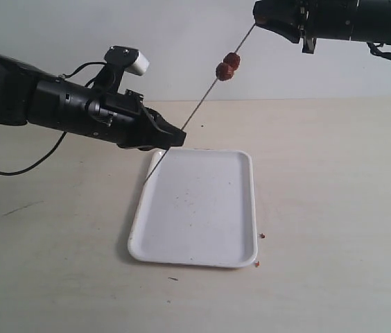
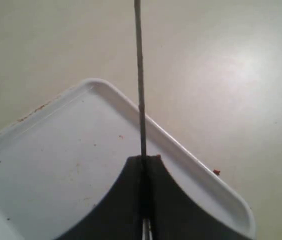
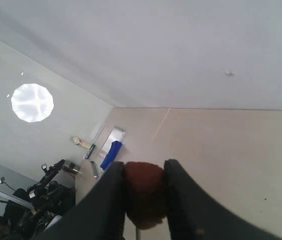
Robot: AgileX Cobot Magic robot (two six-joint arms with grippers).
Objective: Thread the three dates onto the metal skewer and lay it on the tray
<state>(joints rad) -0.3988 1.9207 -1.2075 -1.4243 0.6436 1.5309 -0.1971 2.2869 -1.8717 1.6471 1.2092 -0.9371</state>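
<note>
skewer [image 1: 199, 105] slants above tray [image 1: 195, 208], two dates [image 1: 224, 71] threaded; left claw [image 1: 175, 139] pinched tight low on it, right claw [image 3: 144, 169] clamps third date [image 3: 143, 195] at its top.

Flat white rectangular tray [image 1: 202, 215]: smooth, plastic look, slight sheen; tiny reddish specks on floor. Thin straight grey metal skewer [image 1: 197, 107] over tray's far corner: dull, faintly rough in left wrist view. Two wrinkled dark red-brown dates [image 1: 227, 66] on skewer, high above tray: matt, creased skin. Third date [image 3: 142, 195], pinched in black right gripper [image 3: 143, 167]: same dull skin, blurred. Black left gripper [image 2: 143, 160] over tray: matt, smooth; plastic or rubber, cannot tell. Pale table [image 1: 334, 208] under tray: wood-grain look, satin, soft glare.
</note>
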